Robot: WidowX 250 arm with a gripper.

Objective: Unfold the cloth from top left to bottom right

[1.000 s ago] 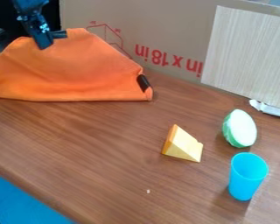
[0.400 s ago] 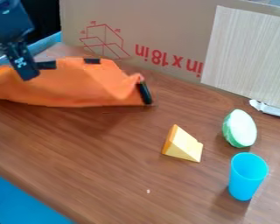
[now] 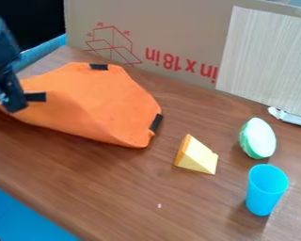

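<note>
At the left edge my gripper [image 3: 18,104] is shut on the orange cloth [image 3: 99,101], pinching it beside a black tab. From there the cloth spreads to the right over the table's back left, with a fold running along its lower left side. One black tab is on its top edge and another on its right edge. Whether the pinched part touches the table, I cannot tell.
On the wooden table [image 3: 109,188], a cheese wedge [image 3: 197,155] lies right of the cloth. Farther right are a green-and-white oval piece [image 3: 258,138] and a blue cup [image 3: 265,190]. A cardboard box [image 3: 172,28] stands along the back.
My gripper has come down and to the left with its hold on the cloth. The raised cloth has sunk, and its right part has spread toward the front.
</note>
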